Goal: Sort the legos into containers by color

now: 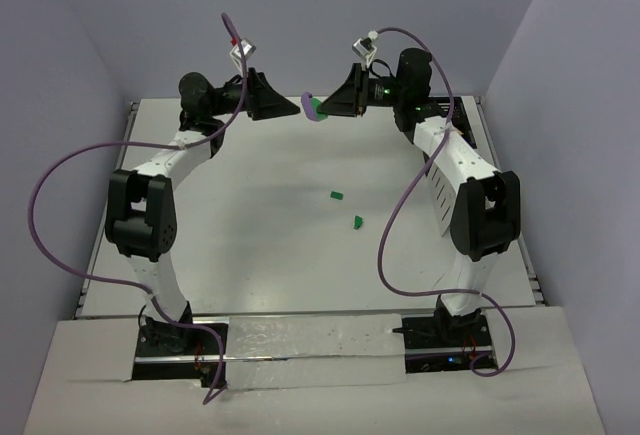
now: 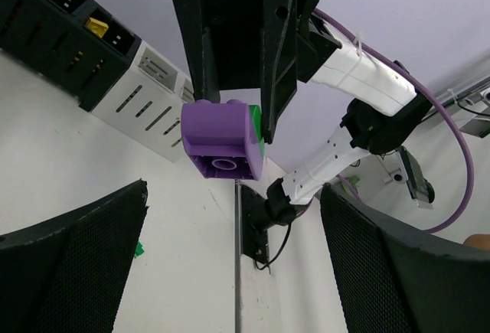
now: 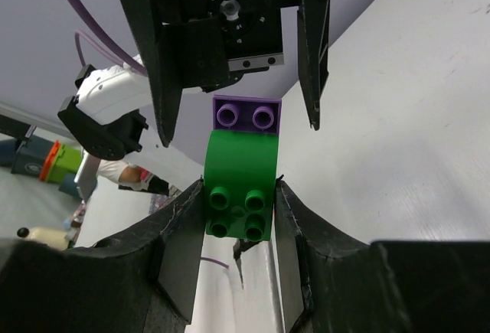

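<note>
My right gripper (image 1: 325, 108) is shut on a rounded green lego (image 3: 241, 184), with a purple lego (image 3: 246, 114) stuck to its far end. It holds the pair in the air over the far middle of the table. My left gripper (image 1: 296, 110) faces it and is open. In the right wrist view its fingers (image 3: 157, 57) stand on either side of the purple lego with gaps. In the left wrist view the purple lego (image 2: 222, 142) hangs below the right gripper's fingers, above my wide-open left gripper (image 2: 233, 264). The containers (image 2: 145, 96) lie along the right edge.
Two small green legos (image 1: 336, 195) (image 1: 356, 221) lie on the white table near its middle; one shows in the left wrist view (image 2: 138, 250). The rack (image 1: 437, 190) sits under the right arm, and a yellow piece (image 2: 96, 25) lies in its black section.
</note>
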Tool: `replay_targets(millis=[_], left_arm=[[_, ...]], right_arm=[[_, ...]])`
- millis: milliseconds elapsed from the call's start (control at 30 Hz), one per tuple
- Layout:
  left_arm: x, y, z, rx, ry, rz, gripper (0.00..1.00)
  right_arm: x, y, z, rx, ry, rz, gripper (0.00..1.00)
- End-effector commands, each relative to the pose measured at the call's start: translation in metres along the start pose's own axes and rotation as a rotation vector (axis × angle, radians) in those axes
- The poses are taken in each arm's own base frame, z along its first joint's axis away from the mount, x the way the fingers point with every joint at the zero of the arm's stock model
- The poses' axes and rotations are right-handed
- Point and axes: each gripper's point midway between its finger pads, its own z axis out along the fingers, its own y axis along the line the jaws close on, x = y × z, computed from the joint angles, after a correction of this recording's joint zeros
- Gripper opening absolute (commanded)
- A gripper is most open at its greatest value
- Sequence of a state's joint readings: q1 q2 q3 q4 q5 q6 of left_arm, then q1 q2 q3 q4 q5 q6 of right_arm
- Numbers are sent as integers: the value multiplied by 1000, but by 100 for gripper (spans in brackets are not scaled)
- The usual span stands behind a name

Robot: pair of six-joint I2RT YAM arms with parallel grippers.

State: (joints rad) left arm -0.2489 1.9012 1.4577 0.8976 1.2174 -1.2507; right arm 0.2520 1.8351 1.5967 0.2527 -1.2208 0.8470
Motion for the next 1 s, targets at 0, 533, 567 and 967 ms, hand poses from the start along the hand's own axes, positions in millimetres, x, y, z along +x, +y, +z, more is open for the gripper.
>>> replay_targets(millis=[0,533,567,967], left_arm=[[-10,-17,7,52,9,68,97],[-5,-14,19,53,33,60,65],[-5,-13,19,54,33,61,59],[-7,-7,10,31,18,45,0]], right_arm=[[-1,6,2,-11,11,-48,0],[6,13,11,-27,38,-64,0],[6,12,11,-25,39,-64,0],[-8,3,-1,37,8,-107,0]])
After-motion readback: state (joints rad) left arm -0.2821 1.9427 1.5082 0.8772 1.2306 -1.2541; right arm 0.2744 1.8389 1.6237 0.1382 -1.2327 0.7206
